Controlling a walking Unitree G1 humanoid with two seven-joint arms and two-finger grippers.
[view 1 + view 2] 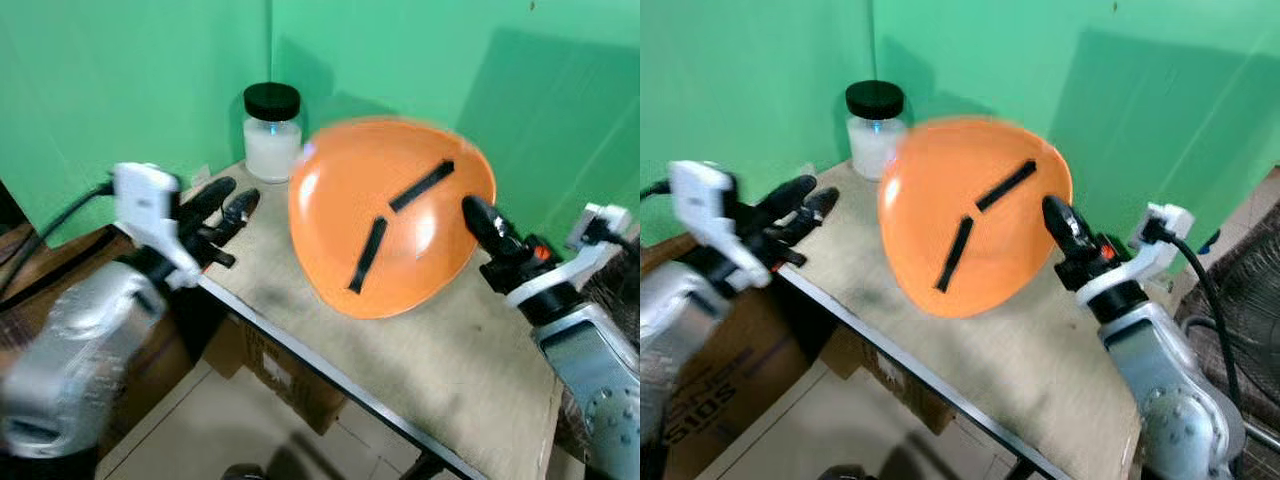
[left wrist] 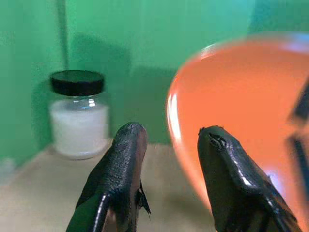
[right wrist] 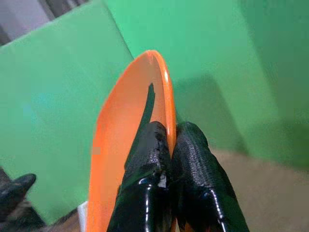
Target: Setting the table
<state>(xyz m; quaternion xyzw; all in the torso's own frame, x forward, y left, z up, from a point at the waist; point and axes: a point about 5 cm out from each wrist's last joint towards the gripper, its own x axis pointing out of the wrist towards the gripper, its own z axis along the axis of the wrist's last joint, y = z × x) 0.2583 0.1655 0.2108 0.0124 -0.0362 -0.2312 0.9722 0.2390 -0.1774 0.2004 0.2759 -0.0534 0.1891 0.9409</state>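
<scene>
Plate (image 1: 390,215), orange with two black strips, hangs tilted above the worktop (image 1: 480,350) in the head views, pinched at its rim by the right gripper (image 1: 478,218). The left gripper (image 1: 222,205) waits over the worktop's near corner, beside a jar (image 1: 272,132) of white stuff. From the left wrist, its jaws stand apart, the plate's edge just beyond one finger (image 2: 227,164). From the right wrist, the jaws are clamped on the thin rim of the plate. The hold looks narrow to me, so I would level the plate slowly, lower it flat onto bare worktop away from the jar, and release only once it rests.
</scene>
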